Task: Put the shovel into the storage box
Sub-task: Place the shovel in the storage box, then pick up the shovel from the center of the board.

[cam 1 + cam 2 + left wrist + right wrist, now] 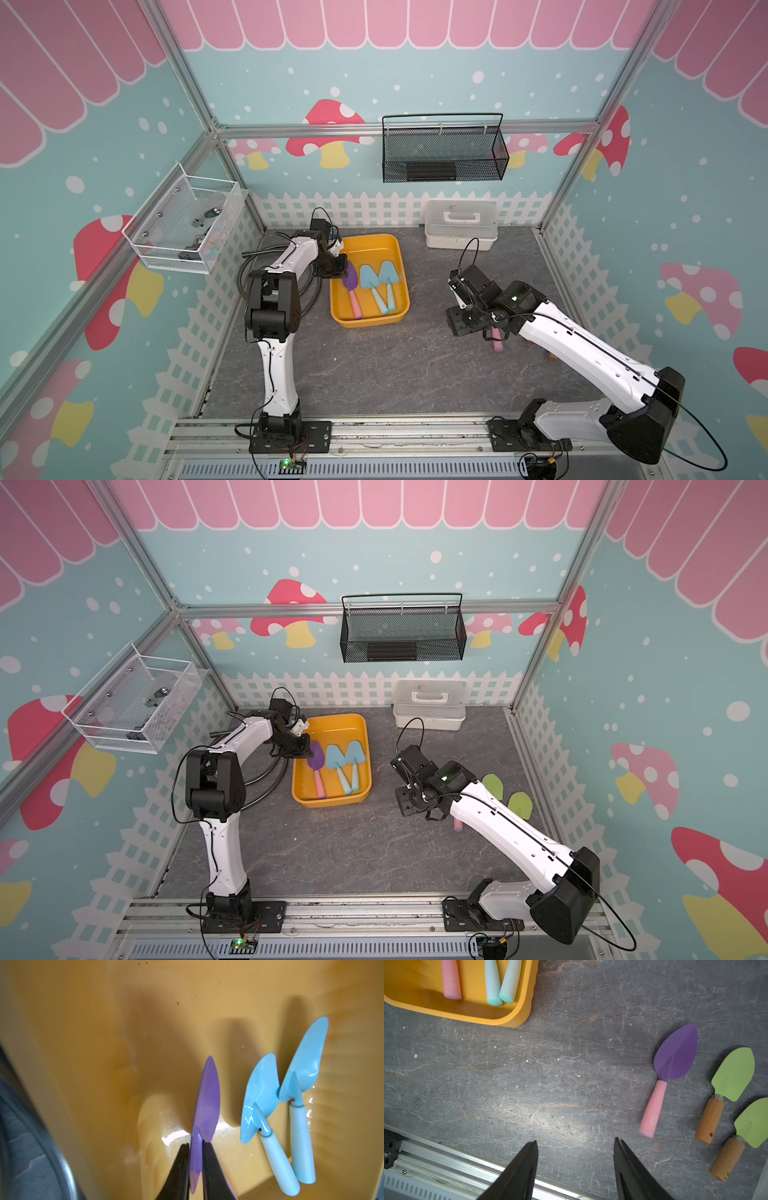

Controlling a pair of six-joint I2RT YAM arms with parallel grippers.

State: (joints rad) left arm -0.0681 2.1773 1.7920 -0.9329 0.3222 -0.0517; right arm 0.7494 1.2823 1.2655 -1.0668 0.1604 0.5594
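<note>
The yellow-orange storage box point(370, 322) point(332, 801) stands left of the middle in both top views. A purple shovel point(350, 276) point(207, 1095) with a pink handle rests in it, its blade tilted on edge. My left gripper point(340, 270) point(195, 1144) is shut on that blade, one finger close on each side. Two blue shovels point(368, 276) point(261, 1093) lie beside it in the box. My right gripper point(460, 323) point(576, 1142) hangs open over the bare floor, nothing between its fingers. Another purple shovel point(675, 1057) lies on the floor to its side.
Two green shovels point(492, 785) point(733, 1074) with cork handles lie on the floor near the right wall. A white lidded case point(460, 224) stands at the back. A black mesh basket point(444, 151) hangs on the back wall, a white wire basket point(183, 224) on the left wall.
</note>
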